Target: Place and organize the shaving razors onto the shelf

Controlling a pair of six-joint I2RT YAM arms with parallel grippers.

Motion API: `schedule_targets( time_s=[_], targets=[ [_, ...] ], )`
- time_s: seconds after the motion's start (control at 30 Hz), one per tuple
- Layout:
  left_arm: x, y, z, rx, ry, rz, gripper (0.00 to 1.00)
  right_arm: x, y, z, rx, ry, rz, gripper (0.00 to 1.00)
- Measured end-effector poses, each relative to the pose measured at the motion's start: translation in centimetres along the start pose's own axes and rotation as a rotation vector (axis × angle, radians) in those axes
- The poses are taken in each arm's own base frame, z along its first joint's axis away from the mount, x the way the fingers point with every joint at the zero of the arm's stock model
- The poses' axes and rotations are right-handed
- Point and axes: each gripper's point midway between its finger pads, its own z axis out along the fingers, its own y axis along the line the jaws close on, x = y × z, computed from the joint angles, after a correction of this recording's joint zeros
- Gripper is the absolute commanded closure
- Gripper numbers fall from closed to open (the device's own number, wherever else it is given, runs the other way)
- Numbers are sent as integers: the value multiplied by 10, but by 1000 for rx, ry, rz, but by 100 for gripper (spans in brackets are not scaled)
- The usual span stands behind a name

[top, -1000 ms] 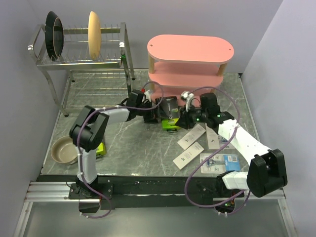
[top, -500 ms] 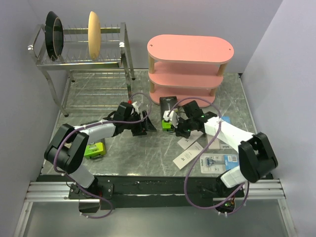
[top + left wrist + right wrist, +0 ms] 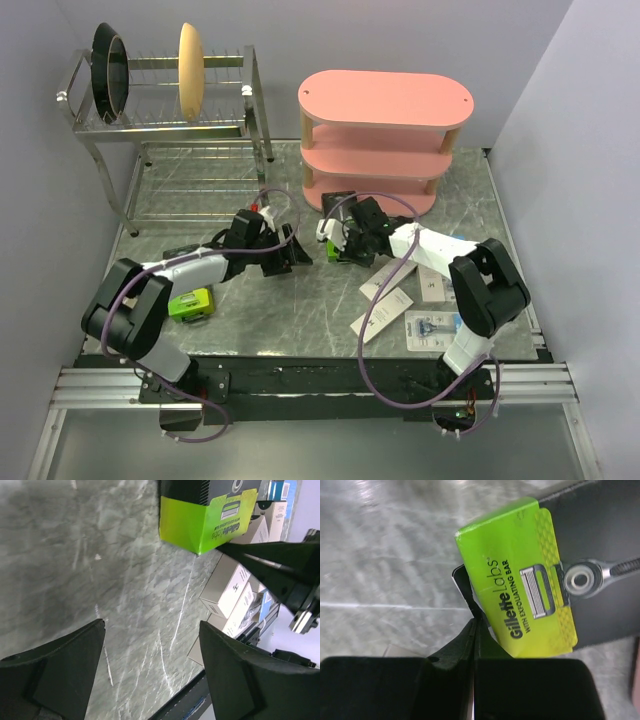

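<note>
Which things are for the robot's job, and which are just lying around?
Job: pink shelf, green razor box by shelf, green razor box at left, white razor boxes, blister pack.
Lying about: dish rack, black pan, tan plate.

Pink shelf (image 3: 387, 100); blk/lime razor box (image 3: 520, 605); grey marbled table (image 3: 300, 300); blister card (image 3: 437, 327) prob. blue.

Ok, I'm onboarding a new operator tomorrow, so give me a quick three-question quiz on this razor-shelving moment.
1. True or false: the pink shelf has a bare top board.
2. The left gripper is: A open, B shut on a box, C out of view.
3. Which gripper's tips are at the black-and-lime box?
Key: 1 true; 2 A; 3 the right gripper.
</note>
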Motion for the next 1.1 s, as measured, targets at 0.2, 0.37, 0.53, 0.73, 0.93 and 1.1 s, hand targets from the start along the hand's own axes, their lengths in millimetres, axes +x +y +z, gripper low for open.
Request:
schedule_targets(
  time_s=[0.2,0.37,0.53,0.73,0.93,1.1],
  targets=[
    [-7,0,-9,0,-37,0,14,-18,-23,-2,97,-22,-13,100],
    [-5,1,-20,8,-57,3,13,-34,-42,-3,166,-53,-22,100],
    [-4,4,-28,7,-75,1,13,-61,-69,-4,228,-101,-6,100],
    [-9,4,-31,10,-94,-1,13,-79,-78,-6,244,-139,9,100],
    [-14,3,-35,13,-115,2,13,-61,-46,-13,180,-130,-39,100],
    [-19,5,-36,7,-129,-3,13,-52,-30,-10,126,-108,-107,100]
  ],
)
